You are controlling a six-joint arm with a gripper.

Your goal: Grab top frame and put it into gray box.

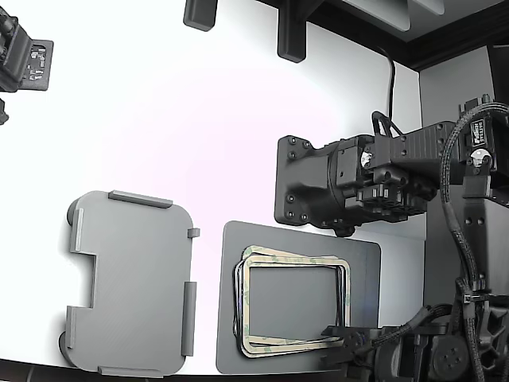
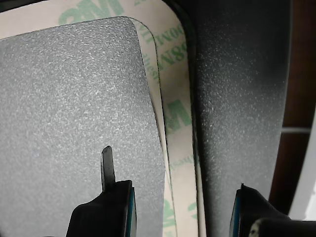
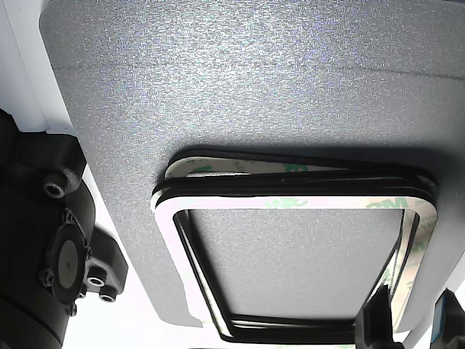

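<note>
The top frame (image 1: 294,261) is tan with green blotches and lies on a stack of alike frames on a dark gray plate (image 1: 362,270). The light gray box (image 1: 131,278) sits to the exterior view's left of the plate and holds nothing. My gripper (image 1: 338,344) is low over the stack's near right corner. In the wrist view the gripper (image 2: 180,212) is open, with one finger (image 2: 106,202) inside the frame's hollow centre and the other outside, so one tan side of the frame (image 2: 177,118) runs between them. The other view shows the frame (image 3: 290,203) and the gripper (image 3: 410,323) too.
The base and shoulder of my black arm (image 1: 334,183) are beyond the plate's far edge in the exterior view. Black fixtures (image 1: 290,32) stand along the back of the white table. Cables (image 1: 469,263) run down the exterior view's right side.
</note>
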